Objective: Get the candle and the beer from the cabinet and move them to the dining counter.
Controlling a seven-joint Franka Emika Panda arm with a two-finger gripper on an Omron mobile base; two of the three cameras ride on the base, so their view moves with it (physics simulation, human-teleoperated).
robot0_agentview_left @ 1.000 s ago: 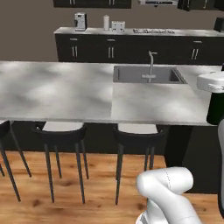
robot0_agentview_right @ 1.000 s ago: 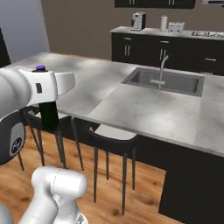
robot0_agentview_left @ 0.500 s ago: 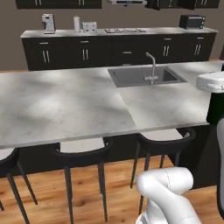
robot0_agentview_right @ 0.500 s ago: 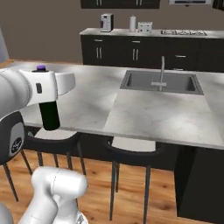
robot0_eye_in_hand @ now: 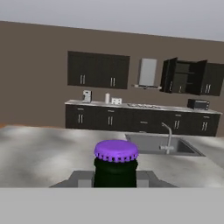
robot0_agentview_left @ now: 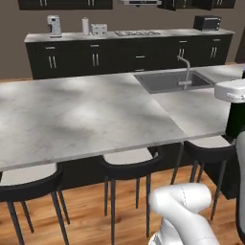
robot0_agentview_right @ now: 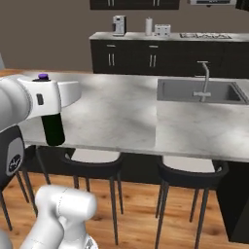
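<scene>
My gripper is shut on the beer, a dark bottle with a purple cap that stands upright between the fingers. From the right base view the beer hangs under the white hand, in front of the near edge of the dining counter. The left base view has the beer at its right edge, beside the dining counter. Far behind, the cabinet stands with both doors open. The candle is out of view.
Dark stools line the near side of the island. A steel sink with a faucet is set into its top. A back counter carries a coffee machine, a toaster and a hob.
The base has moved, so the island has slid right and looms larger. The beer stays in the gripper, held the same way.
</scene>
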